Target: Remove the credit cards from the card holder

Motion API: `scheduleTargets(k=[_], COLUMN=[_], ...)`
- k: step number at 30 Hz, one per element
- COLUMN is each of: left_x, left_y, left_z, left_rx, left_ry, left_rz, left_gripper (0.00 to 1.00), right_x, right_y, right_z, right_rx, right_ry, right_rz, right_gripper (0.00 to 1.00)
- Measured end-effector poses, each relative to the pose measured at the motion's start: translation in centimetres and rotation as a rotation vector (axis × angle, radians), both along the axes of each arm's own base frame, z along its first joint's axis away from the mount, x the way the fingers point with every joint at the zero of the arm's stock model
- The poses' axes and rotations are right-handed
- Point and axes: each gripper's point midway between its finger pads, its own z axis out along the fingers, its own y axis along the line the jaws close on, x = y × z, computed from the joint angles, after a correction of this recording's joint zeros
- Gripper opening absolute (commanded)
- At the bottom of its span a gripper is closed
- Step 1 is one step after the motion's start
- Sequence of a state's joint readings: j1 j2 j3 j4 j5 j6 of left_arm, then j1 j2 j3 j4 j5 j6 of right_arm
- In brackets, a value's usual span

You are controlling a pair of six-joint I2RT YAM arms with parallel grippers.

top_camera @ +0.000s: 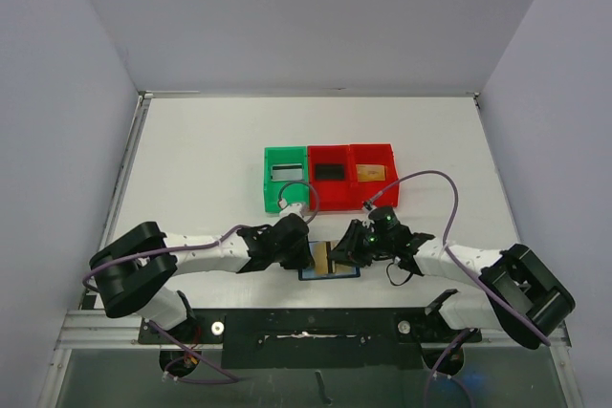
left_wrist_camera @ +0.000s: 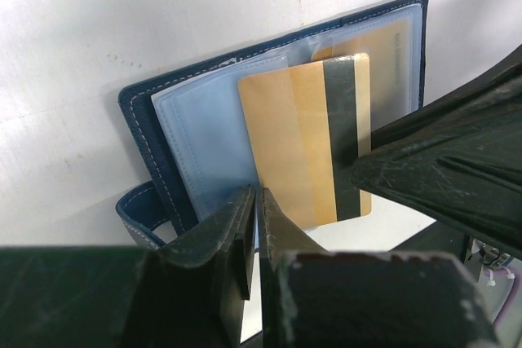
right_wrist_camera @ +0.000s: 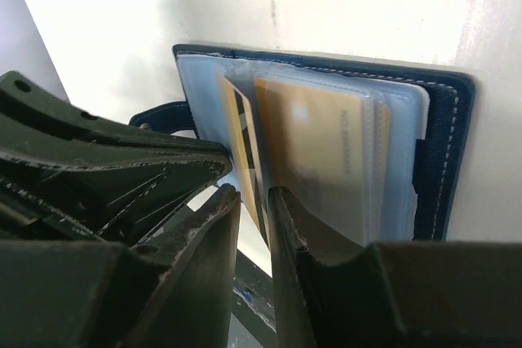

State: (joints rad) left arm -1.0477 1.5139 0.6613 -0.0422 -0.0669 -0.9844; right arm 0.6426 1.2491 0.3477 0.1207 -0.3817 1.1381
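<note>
The dark blue card holder [top_camera: 330,275] [left_wrist_camera: 143,120] [right_wrist_camera: 444,152] lies open on the table between my two grippers. A gold credit card with a dark stripe [top_camera: 322,257] [left_wrist_camera: 294,144] [right_wrist_camera: 242,140] sticks partly out of its clear sleeves. Another gold card [left_wrist_camera: 387,55] [right_wrist_camera: 318,144] sits inside a sleeve. My left gripper [top_camera: 308,253] [left_wrist_camera: 257,197] is shut at the sleeve edge beside the striped card, with a thin pale-blue sliver between its tips. My right gripper [top_camera: 342,253] [right_wrist_camera: 254,197] stands slightly open, the striped card's edge just beyond its gap.
Behind the card holder stand a green bin [top_camera: 269,183] and two red bins [top_camera: 330,196] [top_camera: 390,179], each with a card inside. Purple cables loop over both arms. The table's near edge and the arm bases lie close to the grippers.
</note>
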Motion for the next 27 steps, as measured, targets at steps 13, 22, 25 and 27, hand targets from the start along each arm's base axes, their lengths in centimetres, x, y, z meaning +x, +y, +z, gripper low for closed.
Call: scheduleTargets(k=[13,22,25,27], left_x=[0.3,0.3,0.3,0.2], left_y=[1.2,2.3,2.3,2.3], left_z=[0.2,0.5,0.7,0.7], left_rx=[0.024,0.042,0.036,0.038], left_ry=[-0.024,-0.037,-0.040,-0.039], left_rz=[0.049,0.074,0.070,0.068], left_gripper=[0.02,0.05,0.05,0.05], right_x=[0.0,-0.2,-0.3,-0.4], right_y=[0.2,0.3,0.3,0.2], right_z=[0.5,0.4,-0.3,-0.5], right_rx=[0.018,0.021,0.012,0.019], right_ry=[-0.058,-0.076,-0.038,-0.027], right_rz=[0.025,0.067,0.051,0.037], right_gripper=[0.00,0.11,0.20,0.21])
